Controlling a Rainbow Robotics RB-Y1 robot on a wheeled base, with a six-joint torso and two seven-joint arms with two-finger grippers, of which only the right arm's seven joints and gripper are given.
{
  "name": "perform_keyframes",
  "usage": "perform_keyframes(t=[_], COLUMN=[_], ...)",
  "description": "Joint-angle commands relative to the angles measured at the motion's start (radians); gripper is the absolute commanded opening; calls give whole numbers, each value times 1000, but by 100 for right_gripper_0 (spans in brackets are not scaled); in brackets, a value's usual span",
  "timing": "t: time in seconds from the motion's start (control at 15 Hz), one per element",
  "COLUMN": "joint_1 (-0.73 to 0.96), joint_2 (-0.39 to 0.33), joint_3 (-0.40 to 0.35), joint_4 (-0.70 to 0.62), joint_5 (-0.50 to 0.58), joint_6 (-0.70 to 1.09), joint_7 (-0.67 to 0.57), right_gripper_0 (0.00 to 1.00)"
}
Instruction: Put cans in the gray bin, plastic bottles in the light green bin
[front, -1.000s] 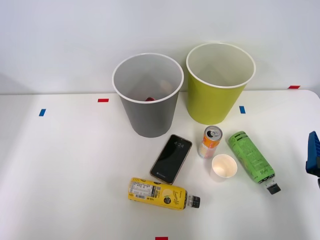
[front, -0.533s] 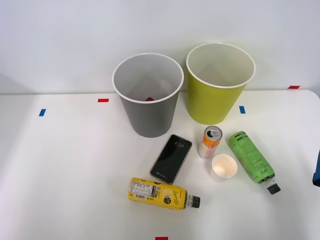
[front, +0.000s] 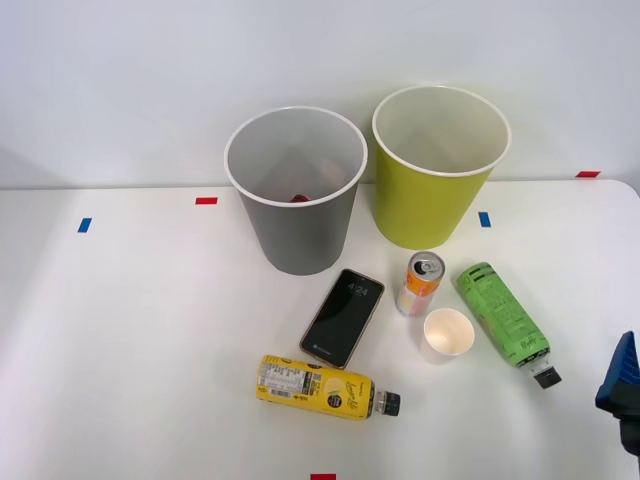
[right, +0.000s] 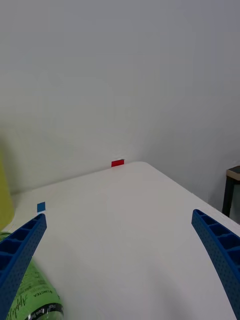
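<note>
1. The white bench (front: 130, 350) carries two bins standing side by side at the back, by the wall: the gray bin (front: 298, 220) to the left, the light green bin (front: 432, 195) to the right, both upright.
2. A small red shape lies low inside the gray bin; what it is cannot be told.
3. The orange-and-white can (front: 421, 284) stands upright in front of the light green bin.
4. A white paper cup (front: 447, 335) stands just beside the can, on its near side, between the can and the bench's front.
5. The green-label bottle (front: 503, 315) lies on its side to the right of the cup, cap toward the front right.
6. The yellow-label bottle (front: 322, 387) lies on its side nearest the front, cap pointing right.
7. A black phone (front: 343, 317) lies flat between the gray bin and the yellow-label bottle.
8. Red and blue tape marks dot the bench.
9. The right claw (right: 120, 270) is spread wide and holds nothing; a blue finger (front: 620, 372) shows at the bench's right edge, apart from the green-label bottle.
</note>
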Motion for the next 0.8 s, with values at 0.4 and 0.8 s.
perform_keyframes(t=[0.4, 0.8], joint_1=[4, 43], joint_2=[65, 9], joint_3=[8, 70], joint_4=[70, 197], joint_5=[256, 341], joint_6=[-49, -293], joint_7=[-198, -280], right_gripper_0=[100, 100])
